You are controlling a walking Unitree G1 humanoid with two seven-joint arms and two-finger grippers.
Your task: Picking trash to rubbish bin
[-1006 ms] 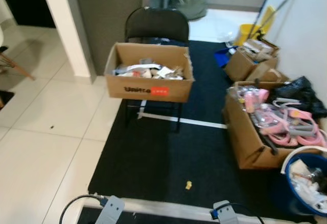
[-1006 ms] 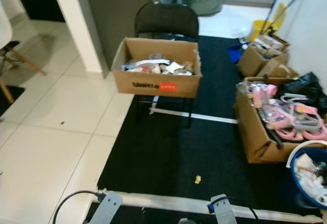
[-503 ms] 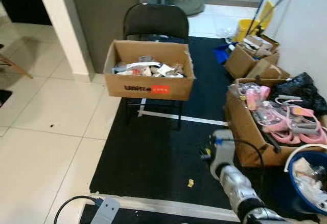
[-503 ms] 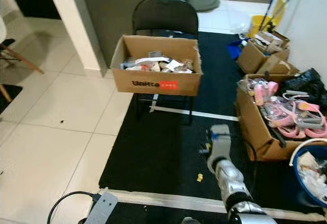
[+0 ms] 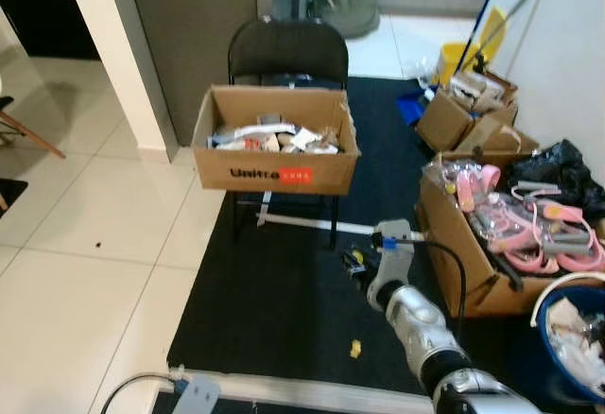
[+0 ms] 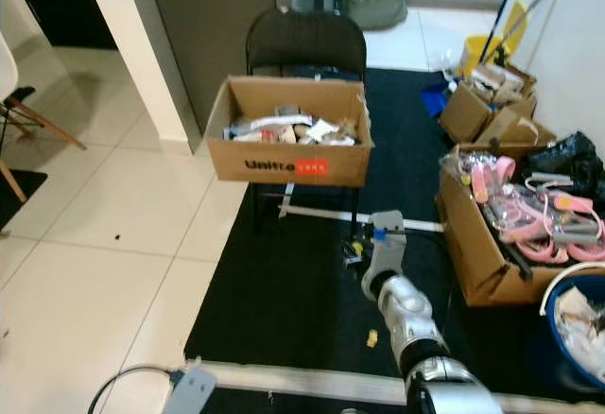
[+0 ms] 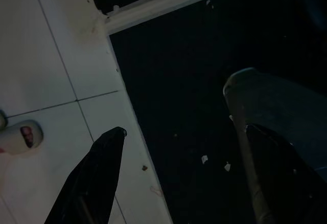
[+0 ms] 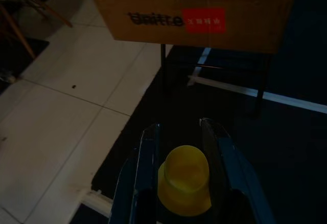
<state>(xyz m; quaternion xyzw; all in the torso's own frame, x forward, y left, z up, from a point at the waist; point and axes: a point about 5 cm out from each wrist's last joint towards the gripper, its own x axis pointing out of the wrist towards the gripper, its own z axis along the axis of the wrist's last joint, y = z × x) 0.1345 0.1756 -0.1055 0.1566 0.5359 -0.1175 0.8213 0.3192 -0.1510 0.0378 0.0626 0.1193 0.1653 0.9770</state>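
My right gripper (image 8: pixel 180 128) is shut on a yellow cup-shaped piece of trash (image 8: pixel 185 179). The right arm reaches forward over the black carpet, and the gripper (image 5: pixel 359 261) hangs just short of the folding chair's front legs. On that chair sits an open cardboard box (image 5: pixel 275 161) holding several scraps. A blue rubbish bin (image 5: pixel 560 312) with white trash inside stands at the near right. A small yellow scrap (image 5: pixel 355 348) lies on the carpet under the arm. My left gripper (image 7: pixel 184 129) hangs open above the carpet's edge and the white tiles.
Cardboard boxes (image 5: pixel 452 244) with pink items line the right wall, and a black bag (image 5: pixel 558 163) lies beside them. A yellow mop bucket (image 5: pixel 460 58) stands at the back. White tiles (image 5: pixel 85 244) spread to the left, past a white pillar (image 5: pixel 109 45).
My right arm has come up from the bottom edge and stretched forward toward the chair and box. The camera has shifted a little. The left arm stays low.
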